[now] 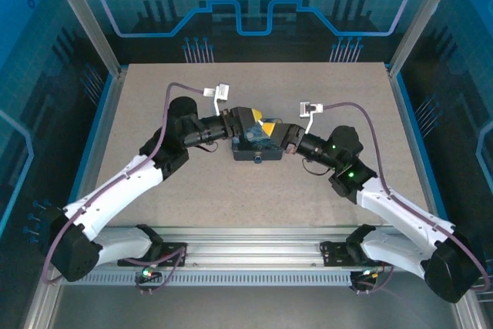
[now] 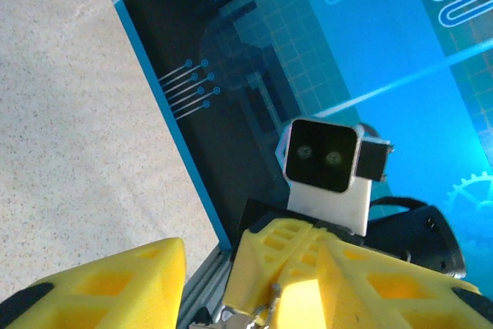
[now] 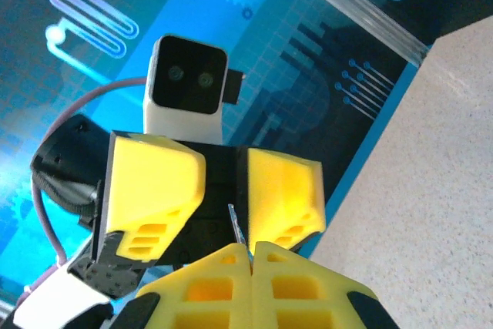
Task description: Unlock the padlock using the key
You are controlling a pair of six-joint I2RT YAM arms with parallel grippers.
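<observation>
The right gripper [image 3: 250, 247], shut, pinches the tiny key [image 3: 234, 225], probably light, stiff and slippery, best gripped across its flat faces.

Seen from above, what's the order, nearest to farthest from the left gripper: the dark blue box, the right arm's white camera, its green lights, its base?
1. Dark blue box, mid-table, by the left gripper.
2. White camera, to its right.
3. Green lights, farther right.
4. Base, on the bottom rail, right of centre.
</observation>
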